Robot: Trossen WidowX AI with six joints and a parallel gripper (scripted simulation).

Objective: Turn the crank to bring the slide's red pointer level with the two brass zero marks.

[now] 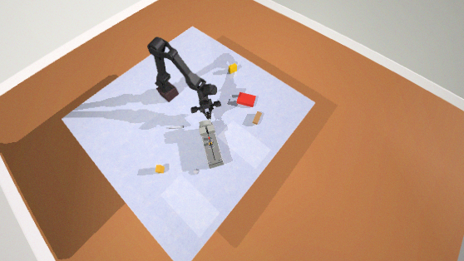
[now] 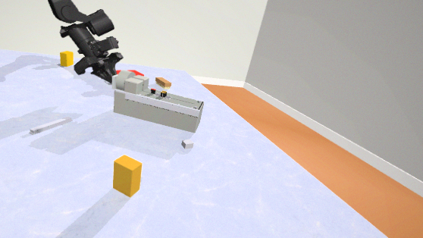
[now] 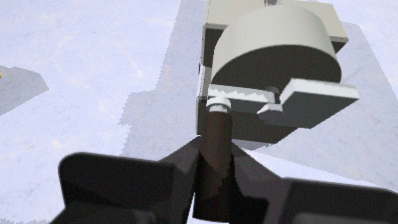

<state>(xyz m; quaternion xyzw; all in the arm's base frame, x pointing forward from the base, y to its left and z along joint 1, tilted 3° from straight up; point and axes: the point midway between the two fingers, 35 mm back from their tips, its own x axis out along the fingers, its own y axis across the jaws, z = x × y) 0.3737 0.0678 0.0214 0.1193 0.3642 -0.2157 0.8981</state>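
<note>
Pale blue-white mat (image 1: 125, 137) spread over brown floor (image 1: 353, 166), carrying all items. Black arm base (image 1: 167, 94) mounted on mat, behind gripper (image 1: 206, 113). Long grey box-shaped crank machine (image 1: 211, 146) resting on mat directly ahead of gripper. Flat red block (image 1: 246, 99) and small tan wooden block (image 1: 257, 118) beside gripper, on same side. Yellow cube (image 1: 233, 68) farther off behind red block. Second yellow cube (image 1: 160, 168) and small grey chip (image 2: 187, 144) well beyond gripper, near machine's far end. Thin grey bar (image 2: 49, 125) lying flat to other side.
</note>
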